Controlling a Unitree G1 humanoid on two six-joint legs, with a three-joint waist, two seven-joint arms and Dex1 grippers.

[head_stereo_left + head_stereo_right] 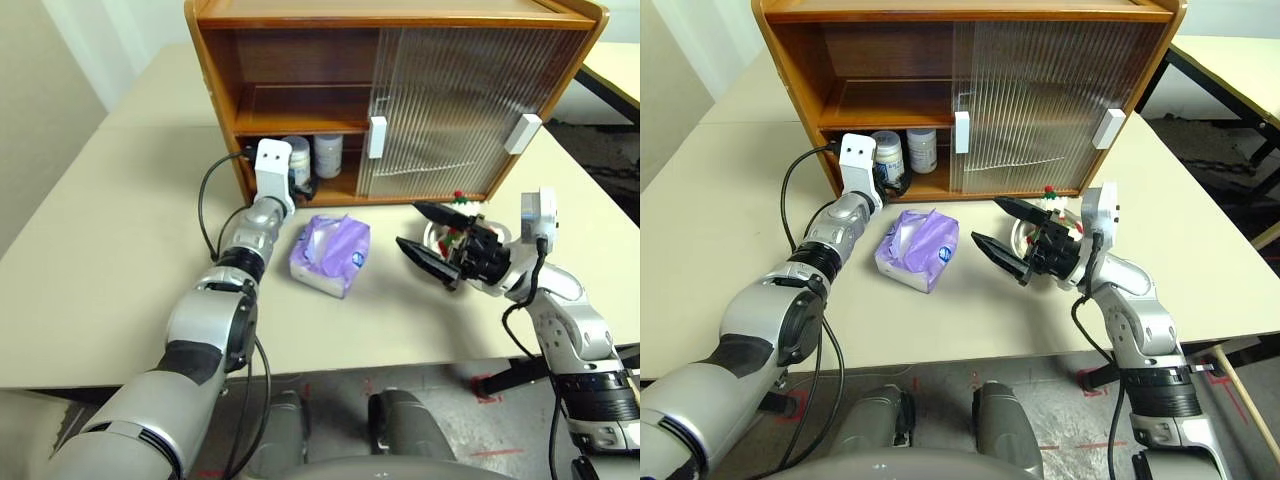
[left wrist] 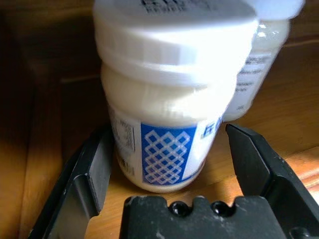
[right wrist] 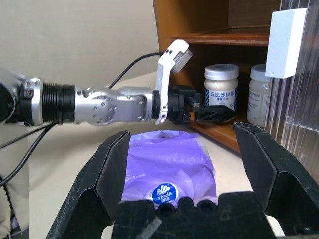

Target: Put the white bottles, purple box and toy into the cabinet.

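Note:
Two white bottles [image 1: 297, 152] [image 1: 328, 152] stand side by side on the lower shelf in the open left part of the cabinet [image 1: 215, 70]. My left gripper [image 1: 298, 180] reaches into that opening and is open, one finger on each side of the nearer bottle [image 2: 169, 99]. A gap shows at the finger [image 2: 254, 159] on one side. The purple box [image 1: 331, 253] lies on the table in front of the cabinet, tissue sticking out. My right gripper [image 1: 408, 226] hovers open to the right of it. The toy [image 1: 460, 212] is mostly hidden behind that gripper.
Both ribbed sliding doors [image 1: 450, 100] with white handles [image 1: 377, 137] cover the cabinet's right part. An inner shelf [image 1: 300, 122] spans above the bottles. The beige table [image 1: 110, 250] has its front edge close to me. Another table [image 1: 620, 70] stands at the back right.

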